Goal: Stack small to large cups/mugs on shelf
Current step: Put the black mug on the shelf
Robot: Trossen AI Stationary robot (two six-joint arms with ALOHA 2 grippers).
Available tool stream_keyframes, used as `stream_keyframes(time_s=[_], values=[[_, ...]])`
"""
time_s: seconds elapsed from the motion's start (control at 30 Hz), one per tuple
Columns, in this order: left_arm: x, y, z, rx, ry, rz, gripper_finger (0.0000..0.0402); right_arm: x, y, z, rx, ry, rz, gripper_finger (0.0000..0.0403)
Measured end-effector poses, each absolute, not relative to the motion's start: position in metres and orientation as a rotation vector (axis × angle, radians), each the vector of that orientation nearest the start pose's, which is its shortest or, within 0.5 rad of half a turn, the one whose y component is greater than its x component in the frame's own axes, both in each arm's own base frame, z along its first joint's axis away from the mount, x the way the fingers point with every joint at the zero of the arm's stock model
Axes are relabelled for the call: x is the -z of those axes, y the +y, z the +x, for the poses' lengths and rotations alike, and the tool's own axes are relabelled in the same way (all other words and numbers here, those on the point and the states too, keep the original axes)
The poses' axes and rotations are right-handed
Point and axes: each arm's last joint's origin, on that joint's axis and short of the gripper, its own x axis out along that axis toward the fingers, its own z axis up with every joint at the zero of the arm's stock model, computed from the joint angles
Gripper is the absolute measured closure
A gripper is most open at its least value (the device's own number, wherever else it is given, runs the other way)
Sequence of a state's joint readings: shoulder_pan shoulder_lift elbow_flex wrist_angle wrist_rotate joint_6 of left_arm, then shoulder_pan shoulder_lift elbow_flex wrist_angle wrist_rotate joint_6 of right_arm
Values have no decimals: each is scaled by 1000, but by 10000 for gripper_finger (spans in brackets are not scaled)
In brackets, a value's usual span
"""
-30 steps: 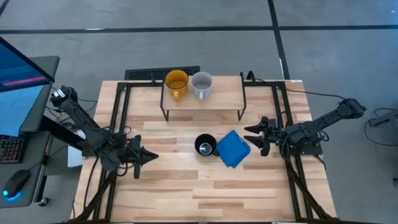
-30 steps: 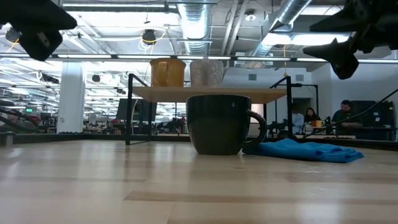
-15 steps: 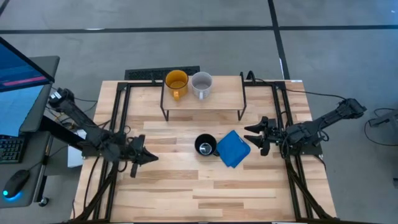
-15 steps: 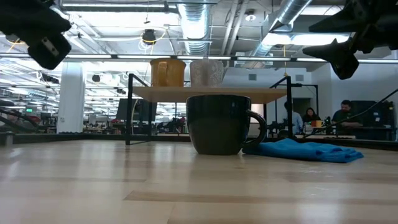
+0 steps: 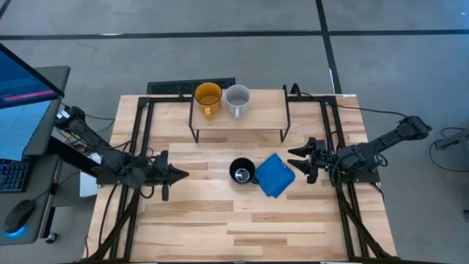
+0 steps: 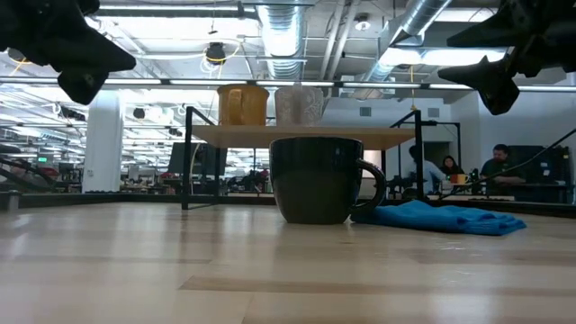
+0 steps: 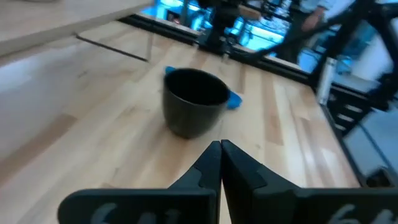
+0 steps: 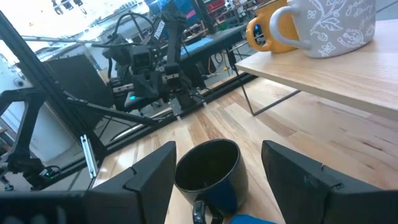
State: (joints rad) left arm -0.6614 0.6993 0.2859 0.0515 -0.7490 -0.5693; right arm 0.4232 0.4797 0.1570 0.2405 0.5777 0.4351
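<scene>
The shelf (image 5: 238, 117) stands at the far middle of the table (image 5: 220, 227); on its board the yellow mug (image 5: 207, 97) and the grey mug (image 5: 237, 100) sit side by side, close together, the yellow one to the left in the high view; the black mug (image 5: 242, 172) stands upright on the table in front of the shelf, with the blue cloth (image 5: 275, 174) just beside it on the right, touching or almost touching its handle side.

The left gripper (image 5: 174, 175) hovers above the table to the left of the black mug, well apart from it and pointing toward it; its fingers (image 7: 208, 163) are pressed together at the tips and hold nothing.

The right gripper (image 5: 298, 161) hangs above the table on the far side of the cloth from the mug, near the cloth's right edge; its fingers (image 8: 152, 171) are spread wide, empty, with the black mug showing between them in the wrist view.
</scene>
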Motion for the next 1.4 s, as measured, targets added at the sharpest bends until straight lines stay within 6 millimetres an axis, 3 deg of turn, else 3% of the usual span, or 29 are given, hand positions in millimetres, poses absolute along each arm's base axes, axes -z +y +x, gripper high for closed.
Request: stream_keyframes(time_s=[0.23, 0.4, 0.57, 0.7, 0.87, 1.4], values=[[-199, -70, 140, 46, 325, -420, 401, -197, 36, 125, 190, 33, 394, 143], [-205, -55, 150, 153, 301, -363, 401, -197, 30, 126, 240, 23, 395, 143], [-203, -43, 153, 146, 307, -323, 401, -197, 25, 127, 278, 16, 395, 143], [-188, -37, 144, 129, 268, -356, 401, -197, 24, 128, 281, 15, 395, 143], [-170, -32, 124, 164, 95, -411, 401, -197, 25, 127, 269, 17, 396, 143], [-164, -24, 108, 79, 65, -330, 401, -196, 29, 129, 144, 46, 498, 143]])
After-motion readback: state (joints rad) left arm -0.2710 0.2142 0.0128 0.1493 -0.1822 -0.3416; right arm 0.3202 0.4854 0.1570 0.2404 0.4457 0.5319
